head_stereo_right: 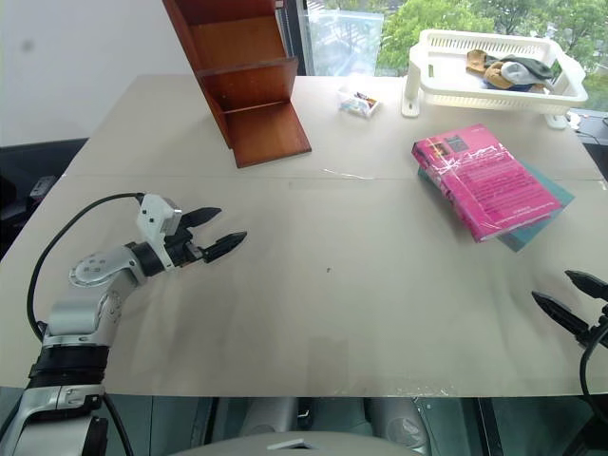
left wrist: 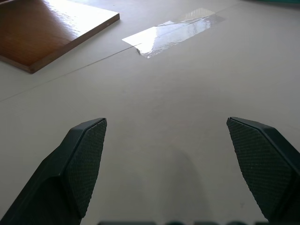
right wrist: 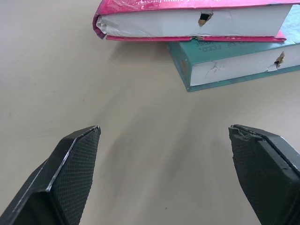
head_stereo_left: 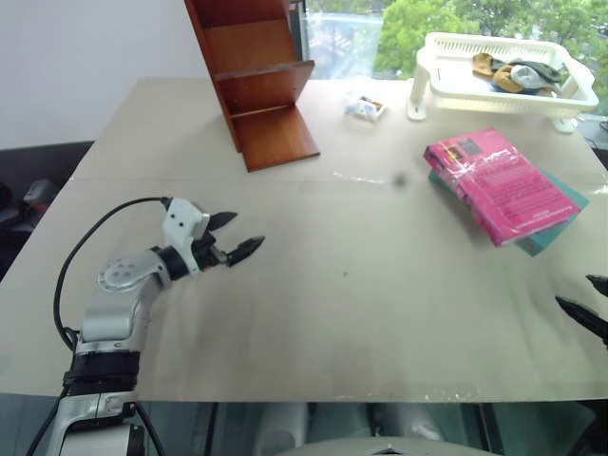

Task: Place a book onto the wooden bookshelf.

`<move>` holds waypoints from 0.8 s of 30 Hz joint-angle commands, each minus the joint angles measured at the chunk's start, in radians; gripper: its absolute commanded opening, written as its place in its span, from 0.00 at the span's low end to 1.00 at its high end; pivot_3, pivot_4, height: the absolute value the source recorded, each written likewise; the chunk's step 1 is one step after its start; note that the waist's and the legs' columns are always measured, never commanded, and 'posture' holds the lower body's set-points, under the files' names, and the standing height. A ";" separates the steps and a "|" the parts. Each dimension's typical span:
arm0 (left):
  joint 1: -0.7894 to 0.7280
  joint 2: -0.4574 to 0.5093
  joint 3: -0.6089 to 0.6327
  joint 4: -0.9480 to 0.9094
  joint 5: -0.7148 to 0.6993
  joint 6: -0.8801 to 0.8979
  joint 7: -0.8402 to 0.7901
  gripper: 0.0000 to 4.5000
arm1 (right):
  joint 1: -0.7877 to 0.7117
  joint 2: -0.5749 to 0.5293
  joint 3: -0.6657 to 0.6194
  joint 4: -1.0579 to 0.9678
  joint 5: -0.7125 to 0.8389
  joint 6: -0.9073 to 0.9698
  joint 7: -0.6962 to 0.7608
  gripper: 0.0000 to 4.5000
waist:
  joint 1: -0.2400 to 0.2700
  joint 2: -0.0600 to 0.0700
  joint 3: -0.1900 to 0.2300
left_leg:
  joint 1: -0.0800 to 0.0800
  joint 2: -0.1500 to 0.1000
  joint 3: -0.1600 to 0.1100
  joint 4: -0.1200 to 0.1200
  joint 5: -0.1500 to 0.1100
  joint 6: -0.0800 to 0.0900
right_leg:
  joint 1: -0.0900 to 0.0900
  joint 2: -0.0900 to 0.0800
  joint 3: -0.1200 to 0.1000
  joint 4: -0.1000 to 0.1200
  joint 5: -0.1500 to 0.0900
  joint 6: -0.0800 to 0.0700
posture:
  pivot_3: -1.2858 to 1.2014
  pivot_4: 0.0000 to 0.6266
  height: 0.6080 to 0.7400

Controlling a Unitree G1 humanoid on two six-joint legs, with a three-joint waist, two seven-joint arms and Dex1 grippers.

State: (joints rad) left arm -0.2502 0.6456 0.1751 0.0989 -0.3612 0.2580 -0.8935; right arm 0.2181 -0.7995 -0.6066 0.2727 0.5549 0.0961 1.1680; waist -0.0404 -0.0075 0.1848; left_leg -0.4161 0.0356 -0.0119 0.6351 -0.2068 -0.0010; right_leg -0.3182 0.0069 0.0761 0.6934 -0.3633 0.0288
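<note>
The pink book [head_stereo_left: 495,184] is lying flat on a teal book [head_stereo_left: 556,217] toward the bench's [head_stereo_left: 361,304] right side, well apart from the wooden bookshelf [head_stereo_left: 261,90] at the far left. Both end effectors are standing wide open and empty: the left end effector [head_stereo_left: 232,237] hovering over bare bench, the right end effector [head_stereo_right: 570,302] facing the books' page edges. A low grab is risking pinching both books, or dragging the teal one along. The middle bench is offering open room; a white basket [head_stereo_left: 503,76] is crowding the far right corner.
</note>
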 commanded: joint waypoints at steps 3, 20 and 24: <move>0.040 0.029 0.063 -0.062 -0.058 0.004 -0.034 0.99 | 0.004 -0.012 -0.029 0.009 0.002 -0.029 0.015 1.00 | -0.002 0.000 0.000 | 0.000 0.000 0.001 -0.001 0.000 0.000 | 0.000 0.000 0.001 0.000 0.000 0.000 | 0.52 0.24 1.00; 0.060 0.037 0.066 -0.078 -0.065 0.004 -0.045 0.99 | 0.000 -0.014 -0.023 0.014 -0.001 -0.021 0.008 1.00 | 0.000 0.000 0.000 | 0.000 0.000 0.001 -0.001 0.000 0.000 | -0.001 0.000 0.001 0.000 0.000 0.000 | 0.52 0.24 1.00; 0.053 0.041 0.066 -0.080 -0.065 0.000 -0.050 0.99 | -0.018 -0.013 -0.024 0.019 -0.008 -0.017 -0.025 1.00 | 0.000 0.000 0.000 | 0.000 0.000 0.001 -0.001 0.000 0.000 | -0.001 0.000 0.001 0.000 0.000 0.000 | 0.52 0.24 1.00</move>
State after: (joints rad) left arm -0.1885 0.6711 0.2249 0.0511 -0.4155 0.2762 -0.9354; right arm 0.2096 -0.7995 -0.6060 0.2941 0.5468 0.0825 1.1603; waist -0.0407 -0.0075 0.1848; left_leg -0.4159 0.0358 -0.0107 0.6342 -0.2068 -0.0010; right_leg -0.3188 0.0067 0.0772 0.6933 -0.3633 0.0288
